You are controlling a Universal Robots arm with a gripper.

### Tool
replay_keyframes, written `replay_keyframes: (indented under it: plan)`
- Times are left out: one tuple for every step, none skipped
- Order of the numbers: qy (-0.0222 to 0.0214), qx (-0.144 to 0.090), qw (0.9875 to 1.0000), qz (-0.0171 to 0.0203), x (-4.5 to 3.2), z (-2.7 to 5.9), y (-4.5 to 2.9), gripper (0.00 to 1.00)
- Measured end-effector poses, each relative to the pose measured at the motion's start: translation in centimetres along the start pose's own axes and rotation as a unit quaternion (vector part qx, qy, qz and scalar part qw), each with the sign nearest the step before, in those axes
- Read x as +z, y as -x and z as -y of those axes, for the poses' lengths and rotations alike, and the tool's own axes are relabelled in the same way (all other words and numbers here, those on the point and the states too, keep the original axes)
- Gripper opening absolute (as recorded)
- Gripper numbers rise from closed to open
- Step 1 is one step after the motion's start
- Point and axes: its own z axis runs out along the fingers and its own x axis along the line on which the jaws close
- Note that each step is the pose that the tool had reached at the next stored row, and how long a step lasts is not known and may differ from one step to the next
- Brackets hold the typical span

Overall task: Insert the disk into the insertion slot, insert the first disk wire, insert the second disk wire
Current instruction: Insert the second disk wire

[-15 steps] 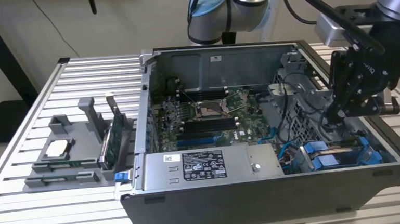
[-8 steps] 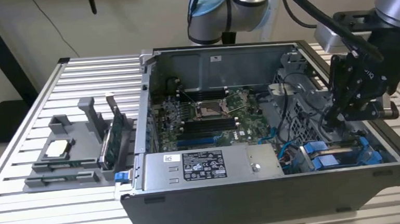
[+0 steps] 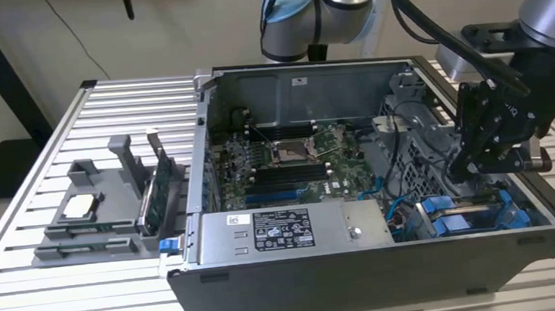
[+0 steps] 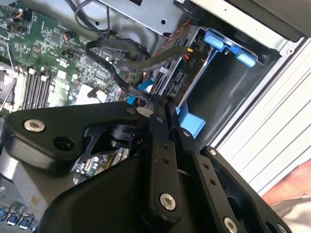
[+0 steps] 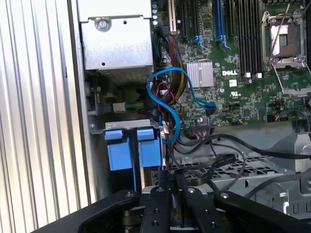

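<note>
We see a counter (image 3: 82, 109) of pale ribbed metal slats filling most of the exterior view. Behind it, across the top of the frame, stands a plain beige wall (image 3: 183, 24). A dark post (image 3: 3, 71) slants down the upper left, over a black base.

pincer (image 4: 163, 104): matt black metal
disk (image 5: 148, 150) carrier: glossy blue plastic
insertion slot (image 4: 228, 92): dull grey metal
tabletop (image 3: 83, 131): ribbed brushed aluminium

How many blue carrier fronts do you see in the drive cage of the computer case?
2. In the first wrist view they sit side by side at the cage's open end: one blue carrier front nearer the case wall, the other blue carrier front beside the blue cable. More may be hidden.
</note>
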Motion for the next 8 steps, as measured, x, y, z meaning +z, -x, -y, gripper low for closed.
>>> replay_keyframes:
  plan:
    - [0.0,0.0,1.0,-0.0001,0.0,0.0,0.0,0.16]
    - [0.0,0.0,1.0,-0.0001,0.0,0.0,0.0,0.16]
    - [0.0,0.0,1.0,-0.0001,0.0,0.0,0.0,0.16]
    - [0.0,0.0,1.0,0.0,0.02,0.0,-0.01,0.16]
    - [0.0,0.0,1.0,0.0,0.02,0.0,-0.01,0.16]
    - [0.0,0.0,1.0,0.0,0.03,0.0,-0.01,0.16]
    - [0.0,0.0,1.0,0.0,0.03,0.0,-0.01,0.16]
    - [0.0,0.0,1.0,0.0,0.03,0.0,-0.01,0.16]
